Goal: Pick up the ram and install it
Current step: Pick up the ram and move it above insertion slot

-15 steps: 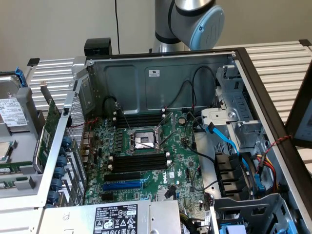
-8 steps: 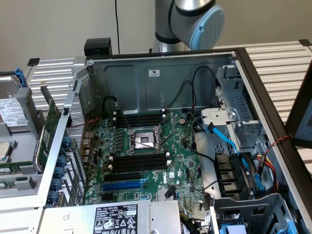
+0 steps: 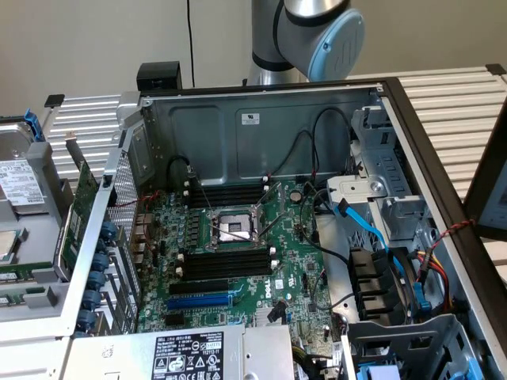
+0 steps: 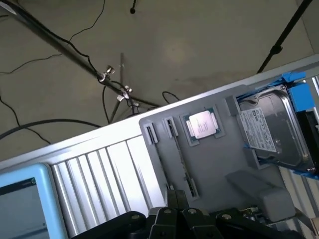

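The ram [image 4: 184, 168] sits edge-up in the tray [image 4: 219, 154] by the claw [image 4: 175, 198], whose opening I cannot tell.

Arm [image 3: 317, 36] noted high in the exterior view, its silver link upright and its elbow joint [image 3: 337, 43] showing a pale blue end cap facing the exterior view's right; gripper [image 4: 177, 199] presents as black bolted housing.

ram [image 3: 28, 270]: long thin green stick, standing on edge in a slot of the grey tray [image 3: 47, 317], not installed. In the exterior view it sits at 9 o'clock from the open case [image 3: 238, 138], outside it, long axis running 9–3. In the wrist view the narrow edge faces the camera, flat faces hidden.
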Robot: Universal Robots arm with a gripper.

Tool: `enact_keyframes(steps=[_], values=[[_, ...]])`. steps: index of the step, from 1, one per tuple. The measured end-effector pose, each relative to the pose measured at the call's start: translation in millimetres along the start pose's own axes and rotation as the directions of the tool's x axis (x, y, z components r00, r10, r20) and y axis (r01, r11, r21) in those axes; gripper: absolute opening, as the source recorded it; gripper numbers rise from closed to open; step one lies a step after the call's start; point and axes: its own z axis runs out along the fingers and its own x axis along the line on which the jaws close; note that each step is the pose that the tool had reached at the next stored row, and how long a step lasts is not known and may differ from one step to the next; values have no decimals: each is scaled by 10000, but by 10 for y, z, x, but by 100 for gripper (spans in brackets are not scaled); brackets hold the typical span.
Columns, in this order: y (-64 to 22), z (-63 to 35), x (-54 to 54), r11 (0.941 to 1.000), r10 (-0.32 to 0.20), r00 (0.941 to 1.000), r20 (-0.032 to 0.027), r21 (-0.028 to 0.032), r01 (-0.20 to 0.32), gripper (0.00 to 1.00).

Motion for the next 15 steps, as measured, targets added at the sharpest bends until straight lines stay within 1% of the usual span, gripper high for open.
enact_keyframes(steps=[2,4,6,9,10,13,14,15], values=[[-1,0,0,9994,-324,9995,12,86,323,11],[-1,2,0,9976,-684,9977,7,122,684,11],[-1,2,0,9945,-1041,9946,-7,134,1041,11],[0,1,1,9873,-1580,9874,-29,135,1581,11],[0,2,0,9812,-1924,9813,-40,137,1924,11],[0,2,0,9694,-2449,9695,-58,136,2450,11],[0,2,0,9663,-2569,9664,-59,137,2569,11],[0,3,0,9663,-2570,9664,-59,137,2571,11]])
